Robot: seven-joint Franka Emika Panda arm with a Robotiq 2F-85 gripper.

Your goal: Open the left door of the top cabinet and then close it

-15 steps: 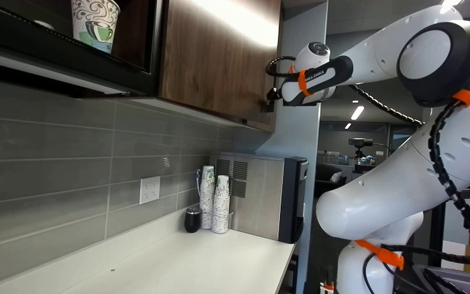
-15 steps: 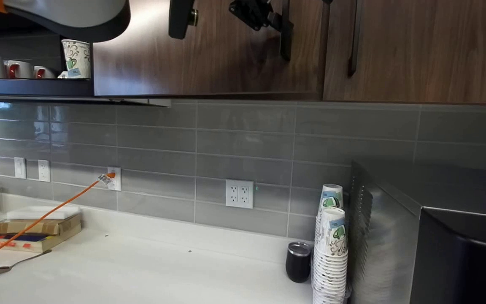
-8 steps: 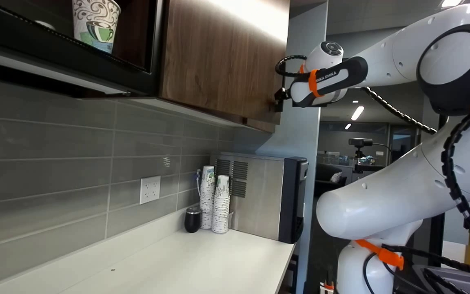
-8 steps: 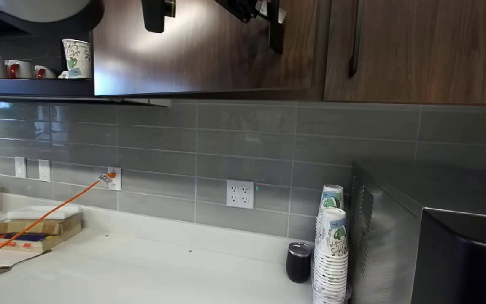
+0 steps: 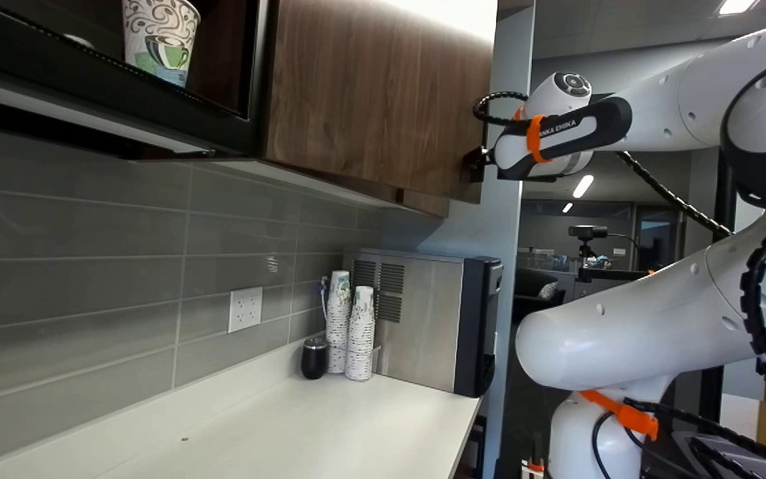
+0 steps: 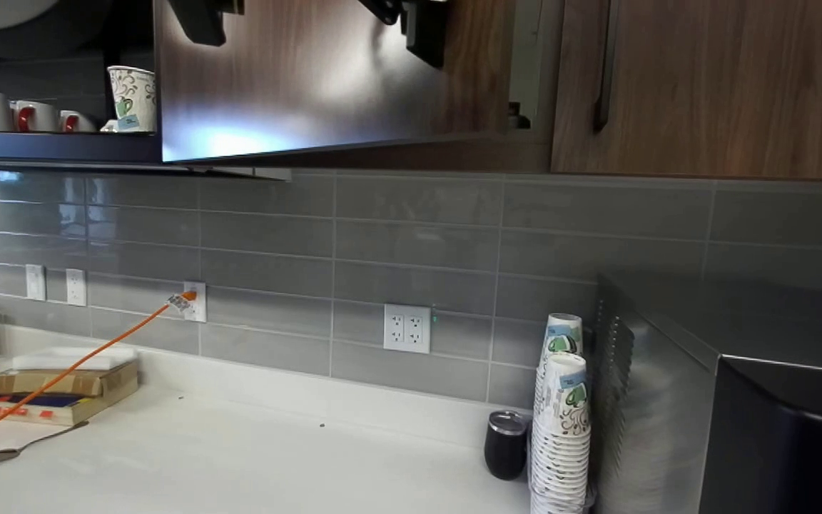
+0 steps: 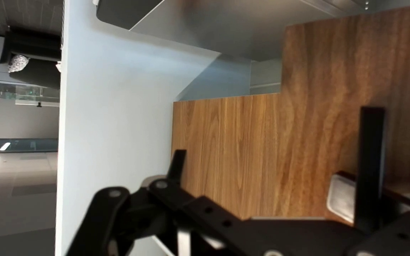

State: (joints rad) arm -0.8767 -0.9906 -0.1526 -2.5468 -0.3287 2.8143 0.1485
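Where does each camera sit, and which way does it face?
An exterior view: higher than the counter, looking along it toward the steel machine; arm and claw on the right.
An exterior view: before the counter, facing the tiled wall; cropped arm parts along the top.
Wrist view: on the wrist, picture upside down, facing the partly open left door; claw parts along the bottom.
In both exterior views: left door, paper cups, black tumbler.

Door (image 6: 297,86) and counter (image 6: 240,457) in both exterior views
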